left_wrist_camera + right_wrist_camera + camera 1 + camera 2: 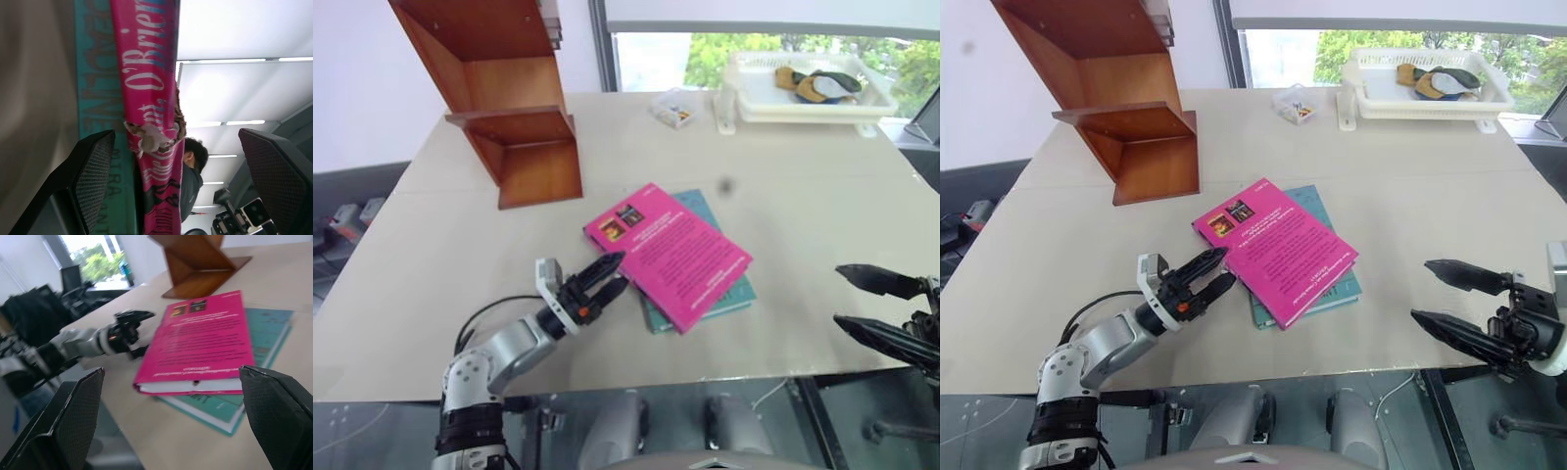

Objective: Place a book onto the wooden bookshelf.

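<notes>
Item: the book (pixel 668 254), magenta, lying flat at centre frame on the tabletop (pixel 440 264), stacked on a teal book (pixel 734 291) whose edges show at its right and lower sides.

Long axis: diagonal, from upper left to lower right of the head views.

Left gripper (pixel 607 276): at lower left of centre, fingers spread wide and empty, their tips at the book's near-left long edge, so the book lies directly ahead of them; contact cannot be told.

Right gripper (pixel 1451 300): at the lower right edge, fingers also wide apart and empty, well apart from the book. The left arm is judged the nearer.

Wooden bookshelf (pixel 504 98): upper left, tilted in frame, apart from both books.

White basket (pixel 803 103): upper right.

View notes: the left wrist view gives the pink spine (pixel 149 112) end-on between the two fingers, with a torn patch and the teal spine beside it; the right wrist view gives the white page edges (pixel 195 386) and the left gripper alongside.
</notes>
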Available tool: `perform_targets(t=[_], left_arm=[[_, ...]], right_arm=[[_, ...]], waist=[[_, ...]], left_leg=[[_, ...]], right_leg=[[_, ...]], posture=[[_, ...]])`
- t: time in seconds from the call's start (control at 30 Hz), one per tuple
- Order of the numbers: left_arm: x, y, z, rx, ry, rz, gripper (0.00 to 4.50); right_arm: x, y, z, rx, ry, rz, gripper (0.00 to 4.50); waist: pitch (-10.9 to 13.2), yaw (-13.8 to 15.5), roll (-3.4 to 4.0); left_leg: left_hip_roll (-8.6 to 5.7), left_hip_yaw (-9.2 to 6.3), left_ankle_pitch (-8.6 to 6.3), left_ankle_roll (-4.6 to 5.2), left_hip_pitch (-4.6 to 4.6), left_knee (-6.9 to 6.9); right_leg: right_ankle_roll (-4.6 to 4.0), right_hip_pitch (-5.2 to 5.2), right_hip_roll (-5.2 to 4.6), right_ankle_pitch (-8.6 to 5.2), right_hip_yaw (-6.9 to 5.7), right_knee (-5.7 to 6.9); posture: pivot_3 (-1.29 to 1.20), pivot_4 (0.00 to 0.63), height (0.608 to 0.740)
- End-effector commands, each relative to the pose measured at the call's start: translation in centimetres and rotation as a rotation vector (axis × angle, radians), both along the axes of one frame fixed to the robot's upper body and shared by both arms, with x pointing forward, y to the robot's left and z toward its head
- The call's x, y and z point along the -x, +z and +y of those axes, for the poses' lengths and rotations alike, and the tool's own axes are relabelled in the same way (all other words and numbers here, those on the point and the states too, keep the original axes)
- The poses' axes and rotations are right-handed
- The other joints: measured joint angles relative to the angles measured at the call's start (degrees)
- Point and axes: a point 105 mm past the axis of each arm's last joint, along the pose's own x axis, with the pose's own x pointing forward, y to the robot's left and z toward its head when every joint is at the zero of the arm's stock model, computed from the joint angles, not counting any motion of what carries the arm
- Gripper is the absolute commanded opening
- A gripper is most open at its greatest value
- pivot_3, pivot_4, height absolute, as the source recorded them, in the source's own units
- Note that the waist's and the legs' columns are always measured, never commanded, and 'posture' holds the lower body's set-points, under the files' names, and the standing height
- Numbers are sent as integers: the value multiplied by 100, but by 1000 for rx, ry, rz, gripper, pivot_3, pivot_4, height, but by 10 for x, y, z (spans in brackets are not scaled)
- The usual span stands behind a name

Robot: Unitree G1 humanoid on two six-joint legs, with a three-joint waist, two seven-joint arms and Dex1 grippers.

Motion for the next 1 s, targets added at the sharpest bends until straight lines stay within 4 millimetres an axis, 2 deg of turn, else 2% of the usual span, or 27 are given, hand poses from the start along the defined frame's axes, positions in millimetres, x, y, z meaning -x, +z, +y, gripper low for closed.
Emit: perform_targets(t=[0.03,0.13,0.33,0.7,0.73,0.77,0.83,0.87,0.9,1.0], left_arm=[[4,-10,-11,22,-51,44,4407],[4,-9,-14,35,-67,36,4407],[3,-12,-18,53,-57,44,4407],[-7,-19,-29,71,-105,116,4407],[-7,-20,-30,68,-112,117,3903],[-7,-20,-31,67,-116,119,3711],[-8,-21,-30,68,-118,121,2818],[-8,-21,-30,69,-119,121,2217],[-7,-21,-29,70,-120,120,1980],[-6,-17,-25,77,-115,105,658]], right_arm=[[5,14,6,105,70,-76,4500],[2,18,9,127,85,-101,4500],[-3,11,10,131,77,-100,4500],[-6,10,11,132,67,-129,4500],[-6,10,11,133,65,-130,4500],[-5,9,11,135,62,-130,4500],[-6,8,10,140,57,-129,4500],[-6,8,10,142,55,-129,4500],[-6,7,10,143,54,-130,4500],[-6,7,10,143,54,-131,4500]], waist=[[0,1,-1],[1,1,-5],[0,70,-2],[-2,89,2],[-2,89,2],[-2,88,2],[-2,88,2],[-2,88,2],[-2,88,2],[-2,88,2]], left_leg=[[0,0,0,0,11,0],[1,-2,-1,0,12,0],[1,-4,-2,2,7,-4],[-1,-13,-2,2,10,-3],[-1,-14,-2,2,9,-3],[-1,-14,-2,2,9,-3],[-1,-13,-2,2,8,-3],[-1,-13,-2,2,7,-4],[-1,-14,-2,2,7,-3],[-1,-14,-3,2,8,-4]], right_leg=[[1,11,-1,-1,0,-1],[2,13,-2,-1,-1,-2],[0,12,-4,-1,-3,-13],[2,15,-13,-2,-13,-15],[2,15,-13,-2,-13,-15],[2,15,-12,-2,-13,-15],[2,15,-11,-2,-13,-16],[1,15,-12,-2,-13,-17],[1,15,-12,-2,-13,-17],[2,14,-20,-2,-13,-18]], posture=[[0,150,740],[0,150,740],[0,150,740],[0,150,740],[0,150,740],[0,150,740],[0,150,740],[0,150,740],[0,150,740],[0,150,740]])
